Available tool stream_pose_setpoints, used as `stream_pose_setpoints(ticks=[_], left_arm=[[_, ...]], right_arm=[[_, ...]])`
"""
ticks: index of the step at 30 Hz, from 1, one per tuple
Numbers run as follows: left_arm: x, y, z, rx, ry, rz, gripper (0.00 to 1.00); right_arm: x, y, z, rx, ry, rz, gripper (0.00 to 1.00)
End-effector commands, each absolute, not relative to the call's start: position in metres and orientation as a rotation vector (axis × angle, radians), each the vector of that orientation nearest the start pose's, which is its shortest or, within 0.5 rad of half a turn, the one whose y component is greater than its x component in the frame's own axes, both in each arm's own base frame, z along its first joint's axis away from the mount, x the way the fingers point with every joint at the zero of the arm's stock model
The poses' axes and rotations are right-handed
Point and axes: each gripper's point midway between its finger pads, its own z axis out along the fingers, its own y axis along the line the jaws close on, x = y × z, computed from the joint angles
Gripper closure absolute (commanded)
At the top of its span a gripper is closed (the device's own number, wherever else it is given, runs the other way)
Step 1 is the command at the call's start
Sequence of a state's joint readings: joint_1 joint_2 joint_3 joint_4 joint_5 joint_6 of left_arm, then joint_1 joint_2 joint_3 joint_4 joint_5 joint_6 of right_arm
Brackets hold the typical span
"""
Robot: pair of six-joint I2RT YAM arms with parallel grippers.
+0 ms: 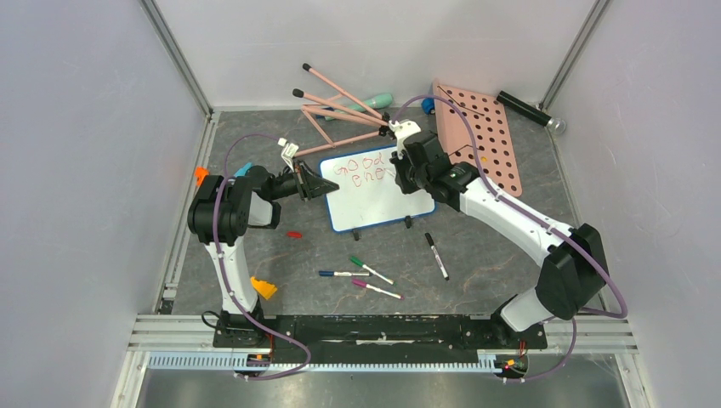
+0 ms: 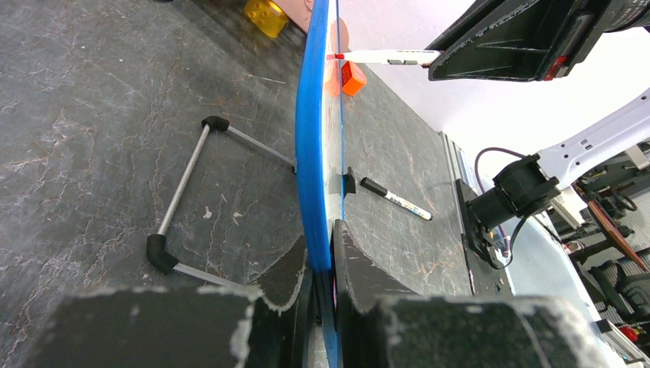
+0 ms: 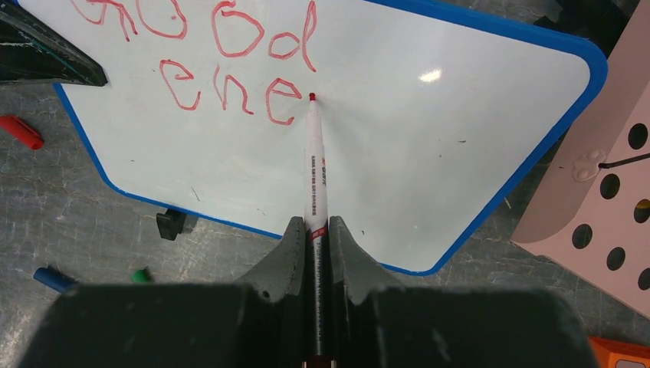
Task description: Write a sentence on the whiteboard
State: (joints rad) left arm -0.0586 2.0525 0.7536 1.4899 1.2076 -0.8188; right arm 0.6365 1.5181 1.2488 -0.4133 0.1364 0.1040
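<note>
Red is the colour here: the right gripper [image 3: 316,230] has its fingers squeezed down on the back end of a slim marker [image 3: 315,165], with the barrel sticking straight out ahead of it. Dead ahead at the nib is the whiteboard [image 3: 429,161]. The tip is touching it just past the last letter of the sentence [image 3: 230,57], which so far reads "good" with "ene" under it, both up and left of the tip. I'd say we're mid-word on line two with a fair bit left to write. Out past the letters, at the board edge furthest left of this gripper, the left gripper [image 2: 322,257] is pinched narrow on the blue rim [image 2: 310,146].

Handling-wise, the board looks thin, stiff and light. It sits on little black feet [image 3: 170,224] with what looks like a wire prop [image 2: 180,192] behind it, so my guess is it would skate or tip under pen pressure without that rim grip. The rim is the spot to hold, since the white face looks slick and would smear. The marker is smooth and skinny, and held that far back it could pivot if pushed hard. Off to the right of the pen hand is a pink pegboard [image 3: 605,184], and behind it, toward the bases, is a loose black pen [image 1: 437,256].
</note>
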Motion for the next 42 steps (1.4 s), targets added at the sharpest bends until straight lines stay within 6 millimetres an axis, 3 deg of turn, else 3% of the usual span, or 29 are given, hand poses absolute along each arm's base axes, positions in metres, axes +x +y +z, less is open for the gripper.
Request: stream_pose_setpoints(ticks=[1, 12, 29, 42], left_arm=[[0.374, -0.193, 0.123, 0.629, 1.531, -1.398, 0.98], [0.375, -0.193, 0.122, 0.629, 1.532, -1.399, 0.98], [0.374, -0.193, 0.123, 0.63, 1.531, -1.399, 0.98], [0.374, -0.193, 0.123, 0.632, 1.531, -1.399, 0.98]], right_arm=[[0.369, 0.226, 0.199, -0.466, 2.154, 0.187, 1.0], [0.374, 0.226, 0.205, -0.451, 2.145, 0.199, 1.0], [0.346, 0.218, 0.168, -0.48, 2.213, 0.233, 1.0], [0.366, 0.226, 0.191, -0.464, 2.172, 0.219, 1.0]])
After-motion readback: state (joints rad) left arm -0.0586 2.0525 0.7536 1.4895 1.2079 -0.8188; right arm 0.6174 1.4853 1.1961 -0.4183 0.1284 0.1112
